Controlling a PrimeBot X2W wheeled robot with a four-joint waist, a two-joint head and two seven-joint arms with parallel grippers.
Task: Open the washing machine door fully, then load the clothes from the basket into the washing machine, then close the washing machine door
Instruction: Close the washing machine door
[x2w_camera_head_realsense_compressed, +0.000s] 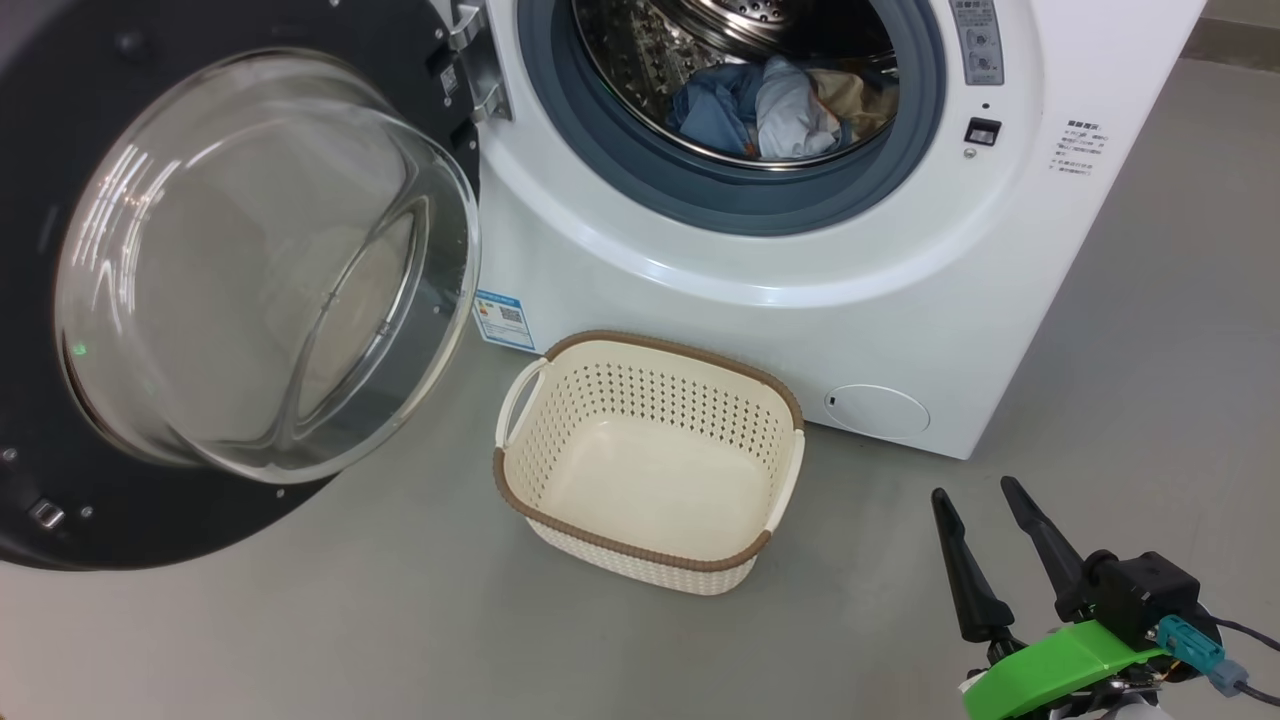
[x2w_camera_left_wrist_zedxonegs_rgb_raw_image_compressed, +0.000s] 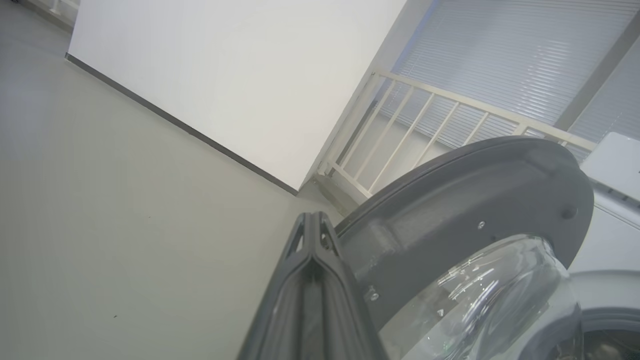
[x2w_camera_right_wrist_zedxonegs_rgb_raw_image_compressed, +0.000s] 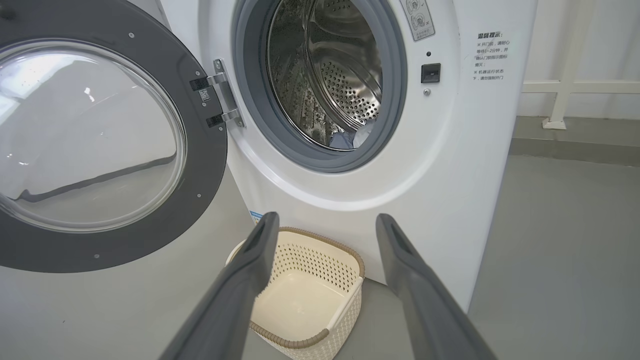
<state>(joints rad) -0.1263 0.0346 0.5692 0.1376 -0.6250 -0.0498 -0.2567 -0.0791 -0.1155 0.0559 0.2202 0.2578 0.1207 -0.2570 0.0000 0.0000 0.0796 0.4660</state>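
The washing machine door (x2w_camera_head_realsense_compressed: 200, 300) is standing swung wide, its glass bowl jutting over the floor (x2w_camera_head_realsense_compressed: 300, 630) beside the basket (x2w_camera_head_realsense_compressed: 640, 547), which is sitting empty just before the washing machine (x2w_camera_head_realsense_compressed: 900, 280). The clothes (x2w_camera_head_realsense_compressed: 780, 110) are lying in the drum (x2w_camera_head_realsense_compressed: 640, 50). The right fingers (x2w_camera_head_realsense_compressed: 965, 570) are hovering spread, gripping nothing. The left fingers (x2w_camera_left_wrist_zedxonegs_rgb_raw_image_compressed: 290, 300) are pressing together near the door's rim.

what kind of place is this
Probably a bare indoor test space rather than a home laundry: a washing machine stands on plain grey floor, with a white railing and blinds nearby.
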